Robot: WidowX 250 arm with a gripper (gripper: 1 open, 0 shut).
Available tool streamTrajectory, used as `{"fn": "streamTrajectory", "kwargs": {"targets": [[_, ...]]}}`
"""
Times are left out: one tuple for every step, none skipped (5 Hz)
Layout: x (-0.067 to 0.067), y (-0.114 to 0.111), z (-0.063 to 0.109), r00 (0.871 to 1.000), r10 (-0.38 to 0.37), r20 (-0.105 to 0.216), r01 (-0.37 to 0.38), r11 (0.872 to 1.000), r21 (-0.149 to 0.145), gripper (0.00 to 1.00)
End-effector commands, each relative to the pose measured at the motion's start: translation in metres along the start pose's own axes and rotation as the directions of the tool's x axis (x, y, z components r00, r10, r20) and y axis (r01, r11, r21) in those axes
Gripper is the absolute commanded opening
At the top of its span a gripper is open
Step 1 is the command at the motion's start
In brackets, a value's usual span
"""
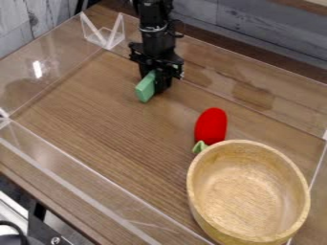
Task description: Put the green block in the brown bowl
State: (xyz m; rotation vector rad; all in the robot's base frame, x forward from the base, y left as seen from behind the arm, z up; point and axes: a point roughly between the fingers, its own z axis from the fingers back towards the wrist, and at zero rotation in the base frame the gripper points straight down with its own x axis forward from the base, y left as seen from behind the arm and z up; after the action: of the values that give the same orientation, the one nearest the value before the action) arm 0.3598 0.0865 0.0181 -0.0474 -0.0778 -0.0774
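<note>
The pincer is clamped on the top end of the green block, which rests on the desk. The grasp step seems done; next is lifting it toward the brown bowl, passing the red item.

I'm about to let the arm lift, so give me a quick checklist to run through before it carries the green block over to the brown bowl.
1. Gripper shut on the green block: ok, jaws closed at the block's upper end.
2. Block off the table: not ok, its lower end looks to rest on the wood.
3. Grip centred: cannot tell, the hold seems near one end, so the block may swing.
4. Brown bowl empty and upright: ok.
5. Path to the bowl: not ok if kept low, the red item lies between block and bowl; lift above it.
6. Clear walls away from the arm: ok.
</note>
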Motion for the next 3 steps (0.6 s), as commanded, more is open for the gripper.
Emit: {"fn": "streamTrajectory", "kwargs": {"targets": [[0.006,0.0,0.021,0.999,0.02,0.031,-0.02,1.0,0.003,0.0],[0.004,-0.003,0.034,0.999,0.037,0.026,-0.037,0.999,-0.01,0.0],[0.002,-0.006,0.048,0.998,0.054,0.023,-0.053,0.998,-0.023,0.0]]}}
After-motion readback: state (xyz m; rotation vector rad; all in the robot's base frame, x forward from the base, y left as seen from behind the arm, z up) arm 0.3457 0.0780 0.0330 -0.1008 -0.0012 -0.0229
